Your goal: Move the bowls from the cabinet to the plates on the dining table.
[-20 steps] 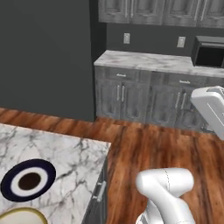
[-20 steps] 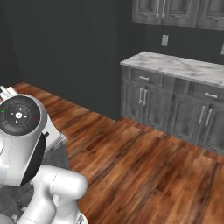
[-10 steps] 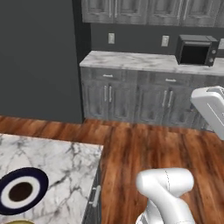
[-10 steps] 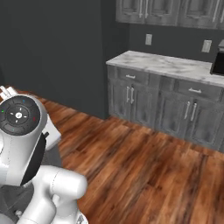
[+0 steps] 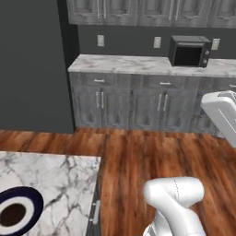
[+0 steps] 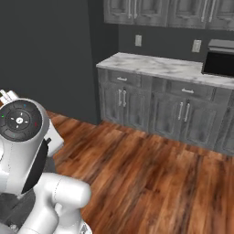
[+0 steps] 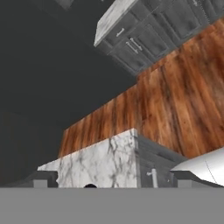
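The dining table (image 5: 55, 177) shows as a white marble corner at the lower left of the left base view. On it lies the dark blue plate (image 5: 14, 213) with a white ring and dark centre, cut by the frame edge. In the hand view my gripper (image 7: 113, 181) is open, its two fingertips (image 7: 41, 178) wide apart with nothing between them, above the same marble corner (image 7: 100, 159). Grey panelled cabinet doors (image 5: 152, 10) with long silver handles hang shut along the back wall. The bowls are out of view.
A back counter (image 5: 138, 64) with a marble top carries a black microwave (image 5: 189, 50) over low grey doors and drawers (image 6: 183, 109). A dark wall (image 5: 32, 64) stands at left. Wood floor (image 6: 155, 173) stretches between table and counter. My white arm (image 5: 175, 198) rises at lower right.
The whole picture has slid left, so the base has turned or driven. The microwave has come into view and the plate has moved toward the frame's corner. The gripper stays open.
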{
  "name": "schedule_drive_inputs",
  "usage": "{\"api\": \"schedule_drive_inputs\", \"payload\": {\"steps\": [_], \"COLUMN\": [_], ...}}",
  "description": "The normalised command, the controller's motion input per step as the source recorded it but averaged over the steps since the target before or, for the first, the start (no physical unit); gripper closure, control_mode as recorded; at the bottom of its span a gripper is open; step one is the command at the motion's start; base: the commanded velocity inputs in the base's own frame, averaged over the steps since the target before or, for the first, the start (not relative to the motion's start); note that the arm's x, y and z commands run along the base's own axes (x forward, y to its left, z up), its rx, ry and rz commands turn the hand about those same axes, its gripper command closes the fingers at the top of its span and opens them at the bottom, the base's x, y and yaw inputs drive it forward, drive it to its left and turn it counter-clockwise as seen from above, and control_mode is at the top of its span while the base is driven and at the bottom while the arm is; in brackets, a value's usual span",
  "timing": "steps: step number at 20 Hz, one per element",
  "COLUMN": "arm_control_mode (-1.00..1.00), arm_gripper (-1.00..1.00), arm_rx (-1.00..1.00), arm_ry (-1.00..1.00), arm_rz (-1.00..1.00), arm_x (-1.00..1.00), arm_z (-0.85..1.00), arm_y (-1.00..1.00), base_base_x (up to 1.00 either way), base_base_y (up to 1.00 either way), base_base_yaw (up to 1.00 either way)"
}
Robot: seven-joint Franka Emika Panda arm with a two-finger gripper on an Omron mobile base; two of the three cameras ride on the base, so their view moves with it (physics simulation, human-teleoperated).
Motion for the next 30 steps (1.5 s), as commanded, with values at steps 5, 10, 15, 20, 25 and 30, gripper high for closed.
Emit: {"api": "schedule_drive_inputs", "payload": {"steps": [5, 10, 15, 20, 25, 30], "arm_control_mode": [1.0, 1.0, 1.0, 1.0, 1.0, 1.0], "arm_gripper": [-1.0, -1.0, -1.0, -1.0, -1.0, -1.0], "arm_rx": [0.0, 0.0, 0.0, 0.0, 0.0, 0.0], "arm_ry": [0.0, 0.0, 0.0, 0.0, 0.0, 0.0], "arm_rz": [0.0, 0.0, 0.0, 0.0, 0.0, 0.0], "arm_x": [0.0, 0.0, 0.0, 0.0, 0.0, 0.0], "arm_z": [0.0, 0.0, 0.0, 0.0, 0.0, 0.0], "arm_y": [0.0, 0.0, 0.0, 0.0, 0.0, 0.0], "base_base_x": [0.0, 0.0, 0.0, 0.0, 0.0, 0.0], "base_base_y": [0.07, 0.06, 0.06, 0.03, 0.01, 0.0], "base_base_yaw": [-0.23, -0.23, -0.23, -0.24, -0.24, -0.24]}}
